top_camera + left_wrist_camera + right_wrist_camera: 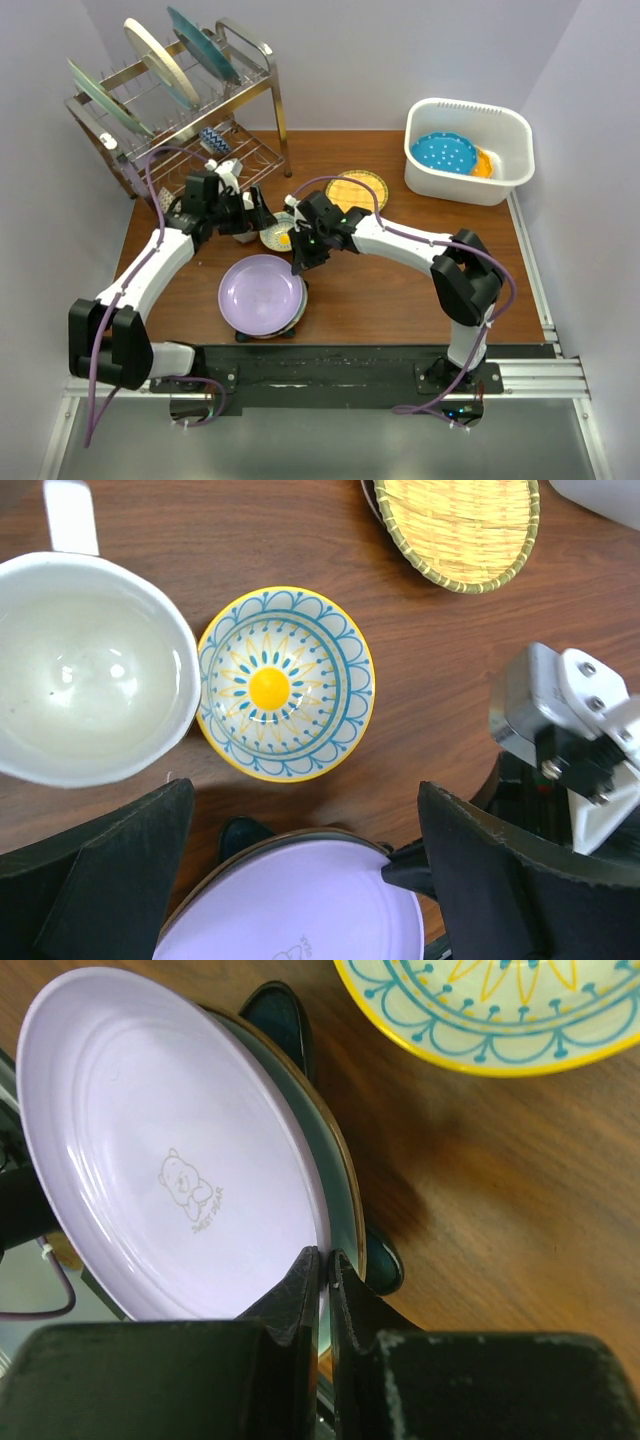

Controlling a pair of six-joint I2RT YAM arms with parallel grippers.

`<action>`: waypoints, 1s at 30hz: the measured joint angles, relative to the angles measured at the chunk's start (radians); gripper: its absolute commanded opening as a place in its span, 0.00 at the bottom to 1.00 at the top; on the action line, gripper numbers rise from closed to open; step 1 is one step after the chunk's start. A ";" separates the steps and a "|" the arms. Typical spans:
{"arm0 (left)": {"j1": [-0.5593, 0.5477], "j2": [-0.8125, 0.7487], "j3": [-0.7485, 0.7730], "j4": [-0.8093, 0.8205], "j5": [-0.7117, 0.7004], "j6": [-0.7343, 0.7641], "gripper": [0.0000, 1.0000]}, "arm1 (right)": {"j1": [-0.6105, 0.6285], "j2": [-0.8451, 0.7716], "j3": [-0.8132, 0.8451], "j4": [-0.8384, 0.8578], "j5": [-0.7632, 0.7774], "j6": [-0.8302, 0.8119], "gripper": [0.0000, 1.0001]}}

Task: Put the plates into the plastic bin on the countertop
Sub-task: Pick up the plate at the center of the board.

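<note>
Countertop [400,290]: reddish-brown wood grain, flat.
Directly on it:
- wire dish rack [240,160], back-left corner
- white plastic bin [450,185], back-right corner, well apart from rack
- yellow woven plate [357,188], back centre, between rack and bin
- small bowl [285,683], yellow centre, blue pattern, mid-table
- white mug [85,670], just beside bowl, left of it in left wrist view
- plate stack [262,293], near centre; pale-green plate [275,1010] at bottom, lavender plate [170,1150] on top

We log a lab test cell dressed as a kitchen: bare panel walls [400,50], aluminium rails [545,378], wood-grain countertop [390,290], wire dish rack [277,105].
</note>
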 measured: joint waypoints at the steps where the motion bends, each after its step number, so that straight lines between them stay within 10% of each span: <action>1: 0.001 -0.013 -0.007 -0.003 -0.006 0.000 0.98 | 0.000 0.007 0.004 -0.001 -0.001 -0.003 0.00; 30: 0.002 0.112 -0.032 0.090 0.061 -0.018 0.98 | -0.178 -0.105 -0.099 0.053 -0.050 0.031 0.00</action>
